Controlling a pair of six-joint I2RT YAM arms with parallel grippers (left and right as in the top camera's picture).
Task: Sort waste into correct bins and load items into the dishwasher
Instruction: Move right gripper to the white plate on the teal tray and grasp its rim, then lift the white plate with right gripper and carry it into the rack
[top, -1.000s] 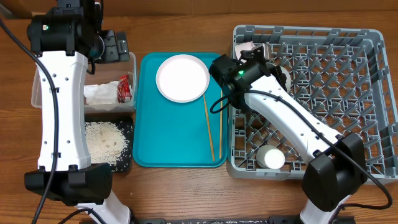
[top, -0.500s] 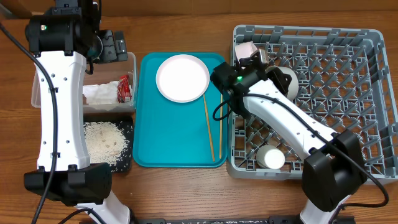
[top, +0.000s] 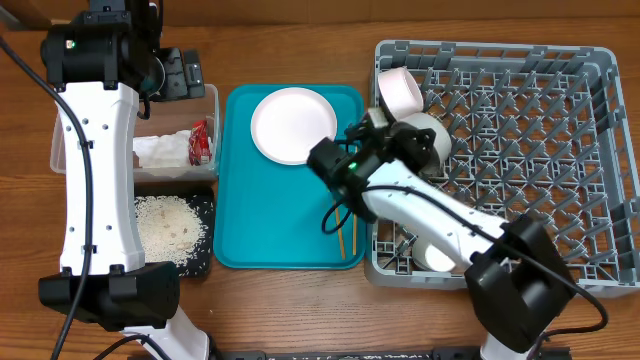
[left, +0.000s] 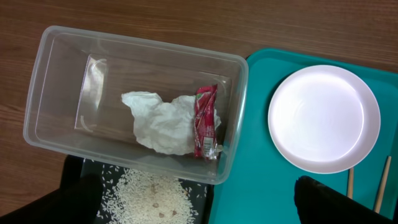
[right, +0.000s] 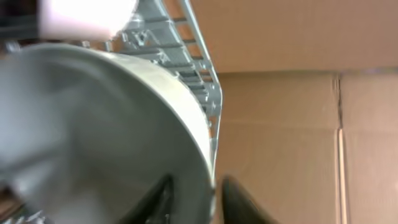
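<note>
My right gripper (top: 392, 130) (right: 198, 196) is at the grey dish rack's (top: 520, 60) left side. Its fingers are parted on either side of the rim of a white bowl (top: 430, 135) (right: 93, 124) tilted in the rack. A pale pink bowl (top: 400, 92) stands just behind. The round plate (top: 293, 124) (left: 324, 118) and two chopsticks (top: 340, 238) lie on the teal tray (top: 270, 220). My left gripper (left: 202, 205) hangs wide open over the clear tub (top: 212, 100) (left: 56, 68), which holds the napkin (left: 158, 121) and the red wrapper (left: 205, 121). Rice (top: 170, 225) (left: 149, 196) fills the black tray (top: 205, 205).
A small white cup (top: 437, 256) sits in the rack's front-left part, half under my right arm. That arm crosses the rack's left wall and the teal tray's right edge, over the chopsticks. Cardboard shows beyond the rack in the right wrist view.
My right wrist has drawn back down and left toward the teal tray, uncovering the pink bowl. Its fingers have parted at the white bowl's rim. The left arm has not moved.
</note>
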